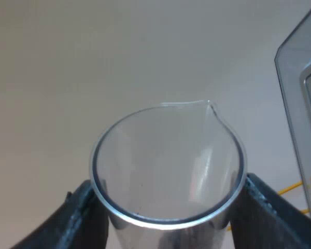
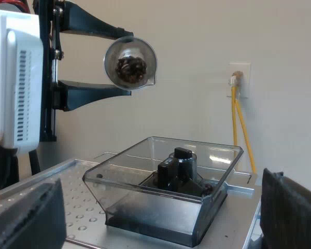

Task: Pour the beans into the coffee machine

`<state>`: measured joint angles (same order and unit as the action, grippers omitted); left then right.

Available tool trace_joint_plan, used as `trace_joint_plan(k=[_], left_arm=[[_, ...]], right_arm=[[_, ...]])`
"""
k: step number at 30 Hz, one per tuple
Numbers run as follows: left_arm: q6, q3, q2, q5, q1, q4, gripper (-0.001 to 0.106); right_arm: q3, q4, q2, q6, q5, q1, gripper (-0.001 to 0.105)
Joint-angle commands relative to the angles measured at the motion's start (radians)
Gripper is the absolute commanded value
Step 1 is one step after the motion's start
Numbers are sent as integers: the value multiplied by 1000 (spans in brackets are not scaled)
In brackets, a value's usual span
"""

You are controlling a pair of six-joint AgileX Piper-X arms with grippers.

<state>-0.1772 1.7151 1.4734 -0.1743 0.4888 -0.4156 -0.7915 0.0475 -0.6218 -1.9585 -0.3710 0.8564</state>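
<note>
Left wrist view: the left tool [image 1: 168, 207] grips the measuring glass [image 1: 168, 166], one black finger pressed against each side of its clear body. The rim shows as a wide oval. The spout [image 1: 210, 105] lies on the side of the rim farthest from the arm, pointing away from it at the pale wall [image 1: 93, 52]. A corner of the clear hopper [image 1: 295, 104] shows beside the spout side of the glass and apart from it. A yellow cable [image 1: 293, 189] runs past that hopper corner.

Right wrist view: the glass hangs in the air, tipped onto its side. Its long axis is close to level and its round mouth faces this camera. The beans [image 2: 130, 69] lie in a dark heap deep inside, against the base. The spout sits at the lower edge of the rim, on the side towards the wall socket [image 2: 239, 78]. The left tool's fingers clamp the glass from above and below.

The glass is well above the hopper and apart from it. I cannot tell whether it is straight over the hopper's opening. The hopper stands on the machine's perforated metal top [image 2: 67, 202], one corner turned towards the camera, with a black knob [image 2: 182, 153] in its middle.

The right tool [image 2: 158, 207] stands wide open and holds nothing. Its two fingers are low, near the machine's top, with the hopper between them.
</note>
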Motion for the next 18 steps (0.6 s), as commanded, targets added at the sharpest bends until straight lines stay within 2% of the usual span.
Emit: trace_joint_plan(k=[1,11,13,16,18], left_arm=[[80,9,-5,-11,5,18,4],[187,9,33,-14,5,18,4],[220,9,41,-16,5,18,4],[331,9,46,-16,5,18,4],[356,9,46,-16,5,18,4]], right_arm=[[-9,-14,3,-15,0,1,78],[-9,-14,3,-13,0,1,78],[-9,-14,3,-13,0,1,78],[-9,-14,3,-13,0,1,78],[-9,-14,3,-13,2,1,78]])
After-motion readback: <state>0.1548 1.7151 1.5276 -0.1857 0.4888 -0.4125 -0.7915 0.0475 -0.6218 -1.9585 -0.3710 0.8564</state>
